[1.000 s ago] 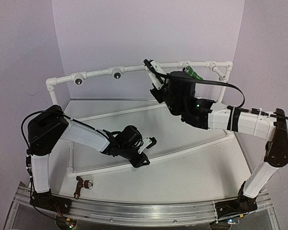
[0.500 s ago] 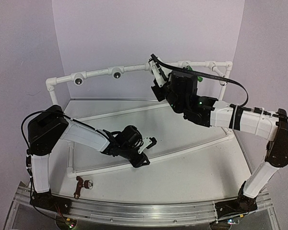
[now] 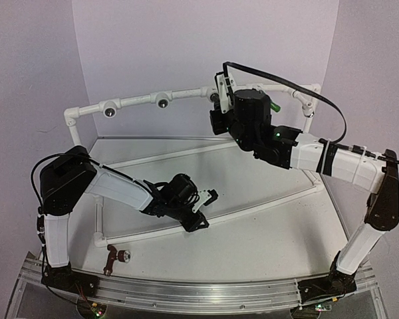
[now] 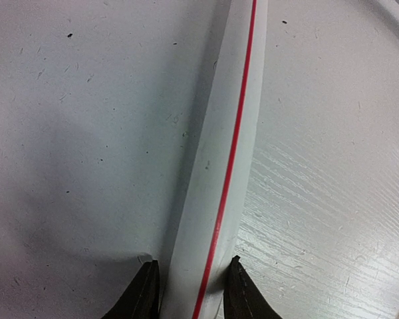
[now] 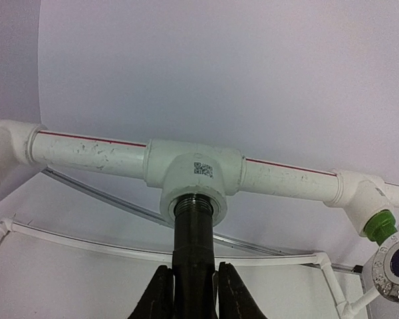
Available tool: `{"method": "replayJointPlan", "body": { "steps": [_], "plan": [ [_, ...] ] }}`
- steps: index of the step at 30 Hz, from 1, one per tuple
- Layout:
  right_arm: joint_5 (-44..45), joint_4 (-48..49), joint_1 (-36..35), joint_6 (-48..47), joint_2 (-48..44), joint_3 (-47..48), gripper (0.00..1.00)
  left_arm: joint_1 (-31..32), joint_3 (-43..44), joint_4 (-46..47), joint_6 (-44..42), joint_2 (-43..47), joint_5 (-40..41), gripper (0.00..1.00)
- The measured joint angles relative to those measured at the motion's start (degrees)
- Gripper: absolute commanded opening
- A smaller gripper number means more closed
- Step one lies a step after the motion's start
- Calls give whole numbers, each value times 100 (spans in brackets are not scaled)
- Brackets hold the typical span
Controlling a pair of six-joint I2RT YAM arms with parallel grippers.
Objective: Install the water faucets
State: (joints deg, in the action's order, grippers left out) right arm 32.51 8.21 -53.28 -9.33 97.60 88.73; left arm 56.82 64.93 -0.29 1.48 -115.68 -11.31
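The white pipe frame point(image 3: 130, 103) stands on the surface point(image 3: 253, 239), and everything here is placed against it.

The right hand point(image 5: 194, 269) is raised to the frame's top rail point(image 5: 86, 151). Its fingers are closed tight on the body of the black faucet point(image 5: 194, 246), one on each side. The faucet points up at a tee socket point(image 5: 194, 171) in the middle of that rail, and its threaded end sits in the mouth of the socket.

The green faucet point(image 5: 379, 224) is fitted into the next socket along the rail, toward the frame's right end. Its silvery round mouth faces the wrist camera.

The left hand point(image 4: 191, 264) is down at the frame's lower pipe point(image 4: 219, 166), the one with the red stripe that lies on the surface. The fingers are drawn in against the pipe from both sides and grip it.

The reddish-brown faucet point(image 3: 112, 256) lies on the surface outside the frame, just in front of its near left corner. It is well apart from both hands, and its silvery mouth points to the right.
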Motion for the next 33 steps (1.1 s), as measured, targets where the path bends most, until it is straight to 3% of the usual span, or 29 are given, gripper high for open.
{"method": "replayJointPlan", "body": {
  "steps": [12, 33],
  "plan": [
    [-409, 44, 158, 1182, 0, -5, 0, -13, 0, 78, 0, -20, -13, 8],
    [-1295, 965, 495, 3294, -128, -611, 0, -31, 31, 131, -2, -66, -57, 7]
  ]
}}
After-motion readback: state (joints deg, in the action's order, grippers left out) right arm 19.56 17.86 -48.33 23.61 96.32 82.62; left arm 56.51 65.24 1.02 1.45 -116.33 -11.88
